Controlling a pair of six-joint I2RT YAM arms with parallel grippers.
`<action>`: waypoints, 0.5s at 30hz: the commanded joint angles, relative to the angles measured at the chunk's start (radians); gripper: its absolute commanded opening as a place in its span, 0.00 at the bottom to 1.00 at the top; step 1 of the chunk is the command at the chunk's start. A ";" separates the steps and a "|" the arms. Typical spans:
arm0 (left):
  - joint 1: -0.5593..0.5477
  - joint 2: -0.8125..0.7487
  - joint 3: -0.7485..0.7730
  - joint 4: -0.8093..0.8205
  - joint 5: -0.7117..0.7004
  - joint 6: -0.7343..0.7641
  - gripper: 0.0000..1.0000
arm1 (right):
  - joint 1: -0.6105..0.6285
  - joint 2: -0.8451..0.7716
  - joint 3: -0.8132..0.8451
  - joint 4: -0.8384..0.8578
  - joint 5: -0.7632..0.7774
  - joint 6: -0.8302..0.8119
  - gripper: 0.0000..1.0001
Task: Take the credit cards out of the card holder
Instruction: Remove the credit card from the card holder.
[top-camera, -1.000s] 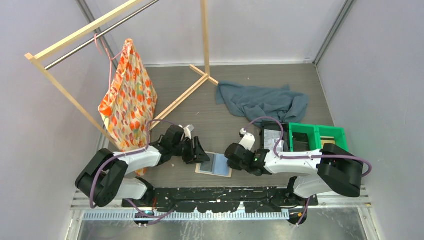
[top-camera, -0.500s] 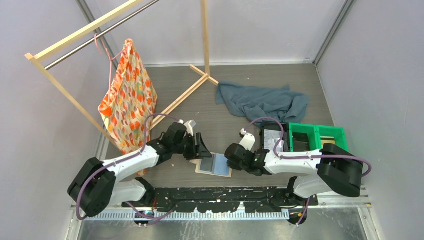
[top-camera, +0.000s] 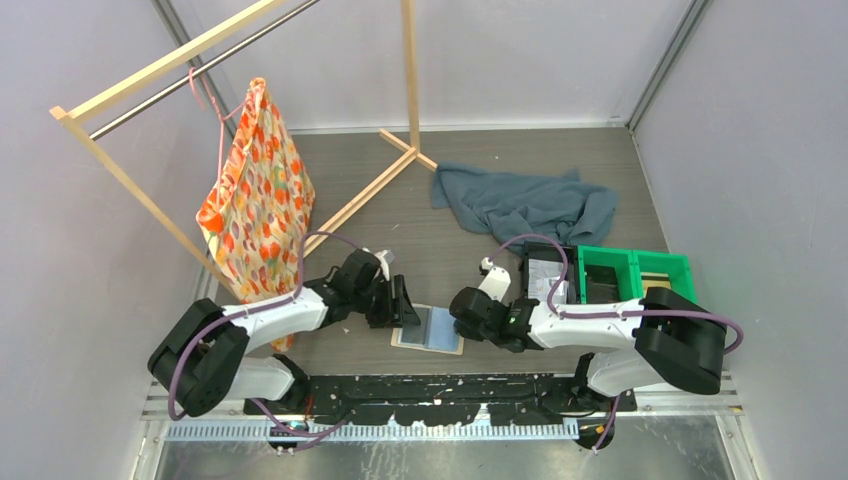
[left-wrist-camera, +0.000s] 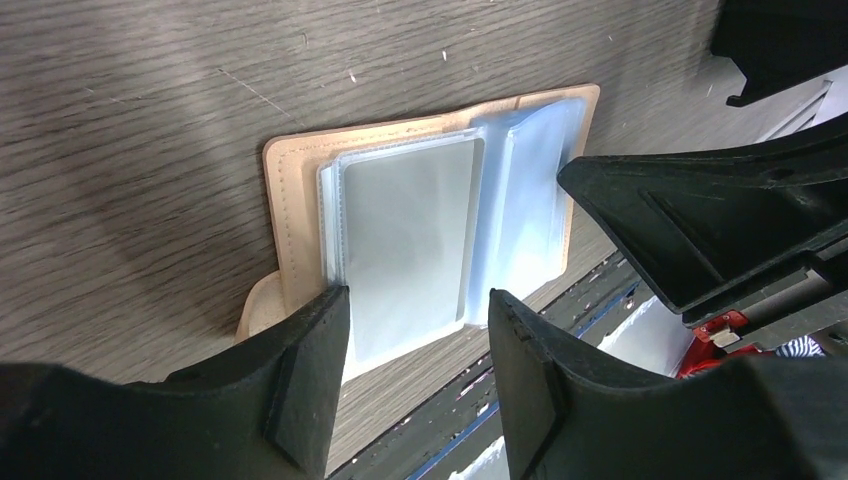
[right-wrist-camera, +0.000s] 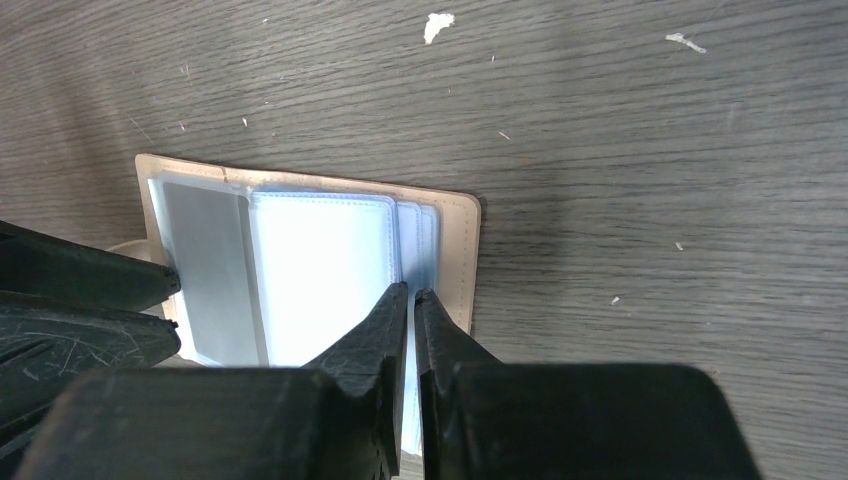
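Card holder (top-camera: 430, 329), one, lying open, left hand (left-wrist-camera: 415, 305) wide, right hand (right-wrist-camera: 411, 292) narrow at pockets

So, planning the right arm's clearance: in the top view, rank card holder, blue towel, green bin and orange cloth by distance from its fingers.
1. card holder, right at the fingers.
2. blue towel, behind.
3. green bin, right side.
4. orange cloth, hanging far left.

I have the card holder (top-camera: 428, 328) lying on the table (top-camera: 470, 160) between the left gripper (top-camera: 403, 306) and the right gripper (top-camera: 458, 322). Behind it lies a towel (top-camera: 525, 205); right of it, a tray (top-camera: 545, 275), then a bin (top-camera: 660, 262). A bag (top-camera: 258, 195) hangs on the rack (top-camera: 130, 187) at the left.
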 joint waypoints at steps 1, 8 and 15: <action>-0.015 0.022 0.017 -0.009 -0.027 0.024 0.55 | 0.004 0.007 -0.021 -0.024 0.020 0.003 0.13; -0.044 0.019 0.029 -0.044 -0.088 0.040 0.55 | 0.003 0.013 -0.021 -0.022 0.021 0.004 0.13; -0.054 0.052 0.016 0.055 -0.002 0.012 0.55 | 0.004 0.022 -0.018 -0.019 0.019 0.003 0.13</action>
